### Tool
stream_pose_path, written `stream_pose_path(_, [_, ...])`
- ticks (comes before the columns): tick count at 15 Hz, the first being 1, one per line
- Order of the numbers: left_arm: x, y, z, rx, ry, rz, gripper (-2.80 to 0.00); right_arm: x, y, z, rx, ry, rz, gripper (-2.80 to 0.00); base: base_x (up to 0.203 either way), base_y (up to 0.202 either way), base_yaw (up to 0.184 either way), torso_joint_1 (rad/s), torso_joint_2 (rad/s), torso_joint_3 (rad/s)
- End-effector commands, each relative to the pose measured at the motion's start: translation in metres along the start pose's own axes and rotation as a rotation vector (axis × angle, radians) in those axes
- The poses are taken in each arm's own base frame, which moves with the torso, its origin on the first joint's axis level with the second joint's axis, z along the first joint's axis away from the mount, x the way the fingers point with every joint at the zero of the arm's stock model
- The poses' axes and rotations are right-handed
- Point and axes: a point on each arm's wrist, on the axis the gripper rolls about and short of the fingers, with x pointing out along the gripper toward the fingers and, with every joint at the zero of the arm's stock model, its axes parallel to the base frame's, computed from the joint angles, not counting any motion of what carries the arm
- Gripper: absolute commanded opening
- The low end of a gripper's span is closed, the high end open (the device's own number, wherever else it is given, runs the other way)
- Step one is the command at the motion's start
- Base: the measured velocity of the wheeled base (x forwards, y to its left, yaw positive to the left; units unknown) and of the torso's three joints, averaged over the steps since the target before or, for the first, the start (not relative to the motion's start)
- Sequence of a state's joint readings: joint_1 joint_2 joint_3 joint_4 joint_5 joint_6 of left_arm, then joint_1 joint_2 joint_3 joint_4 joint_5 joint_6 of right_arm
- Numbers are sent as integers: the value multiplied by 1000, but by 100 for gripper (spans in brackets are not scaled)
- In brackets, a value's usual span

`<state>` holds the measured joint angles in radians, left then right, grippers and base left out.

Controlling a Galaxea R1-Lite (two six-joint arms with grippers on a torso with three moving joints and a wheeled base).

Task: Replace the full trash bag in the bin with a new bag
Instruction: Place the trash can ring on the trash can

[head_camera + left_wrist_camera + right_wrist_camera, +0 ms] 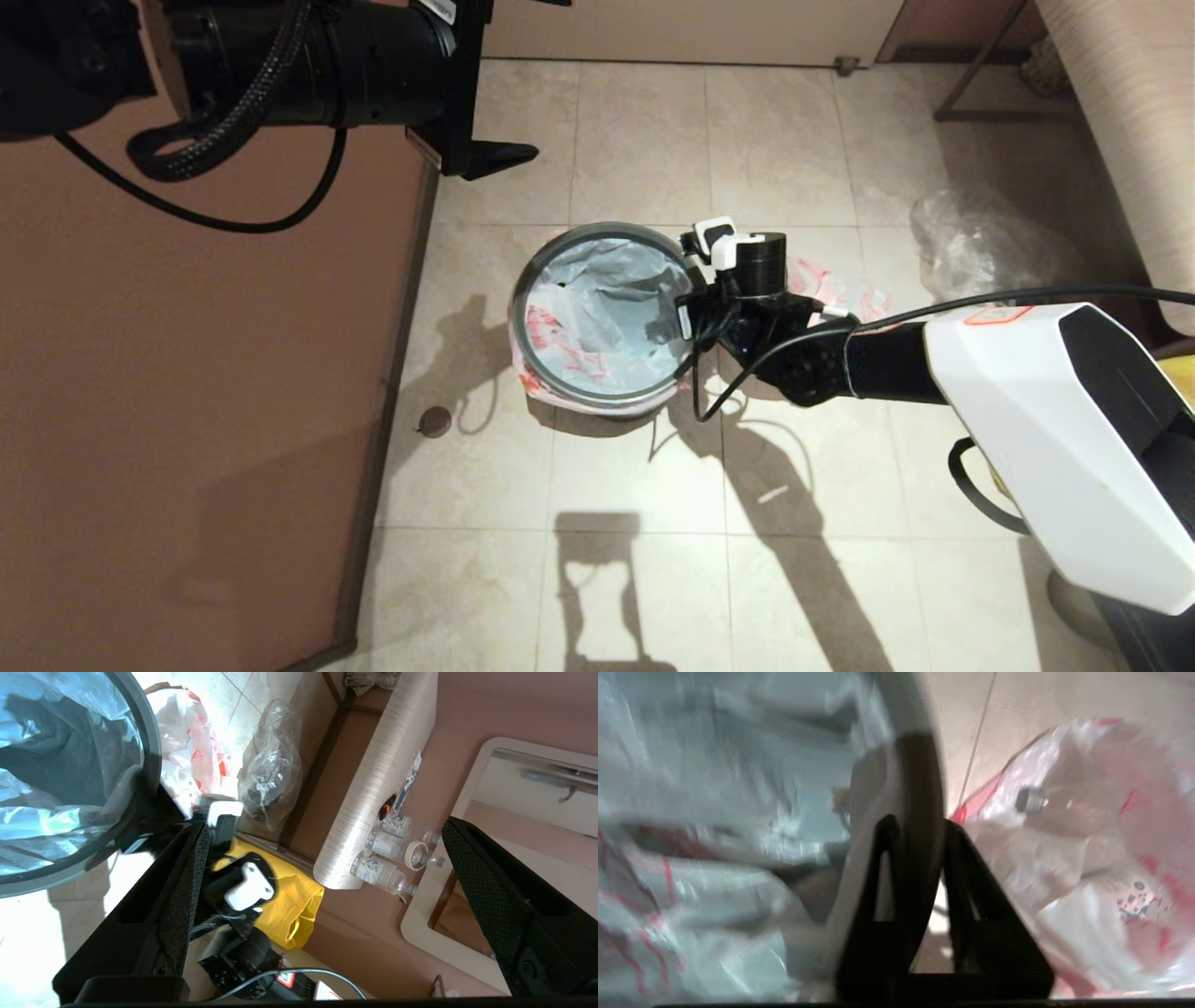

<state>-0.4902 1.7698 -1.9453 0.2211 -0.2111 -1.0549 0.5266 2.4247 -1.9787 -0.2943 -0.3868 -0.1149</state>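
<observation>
I see the small round black plastic bin (597,397) on the tiled floor (644,541), already lined with the limp translucent white new bag (597,313) whose red-printed skirt hangs outside the pail; the loose grey ring (560,245) sits on top, pinning the film; my right gripper (689,313) stands at the rim's near side, its jaws straddling the ring (920,788), one inside the bin and one outside, set narrowly about it; whether they pinch it or have let go I cannot tell; the bulging white full trash bag (840,291) with red print lies on the floor just behind this gripper, apart from the bin; a clear crumpled bag (971,247) lies farther behind; my left gripper (322,896) hangs high and away, parked, jaws spread wide. My judgement: the ring is seated, so I'd release cleanly, lifting straight up so neither jaw drags the thin film or tips the ring off its seat.
</observation>
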Motion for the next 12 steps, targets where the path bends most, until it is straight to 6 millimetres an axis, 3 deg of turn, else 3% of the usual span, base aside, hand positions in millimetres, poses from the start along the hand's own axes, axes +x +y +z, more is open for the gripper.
stream_pose_path(1, [1, 1, -1, -8, 4, 5, 0, 1, 1, -2, 1, -1, -3, 0, 0, 0, 0, 0, 0, 0])
stream_pose_path(6, [3, 3, -1, -9, 9, 9, 0, -17, -6, 23, 38, -35, 0, 0, 0, 0, 0, 0, 0, 0])
stream_pose_path(10, [10, 8, -3, -9, 22, 24, 0, -62, -15, 46, 79, -28, 26, 0, 0, 0, 0, 0, 0, 0])
stream_pose_path(12, [26, 26, 0, 6, 21, 69, 0, -86, -31, 58, 214, -30, 54, 0, 0, 0, 0, 0, 0, 0])
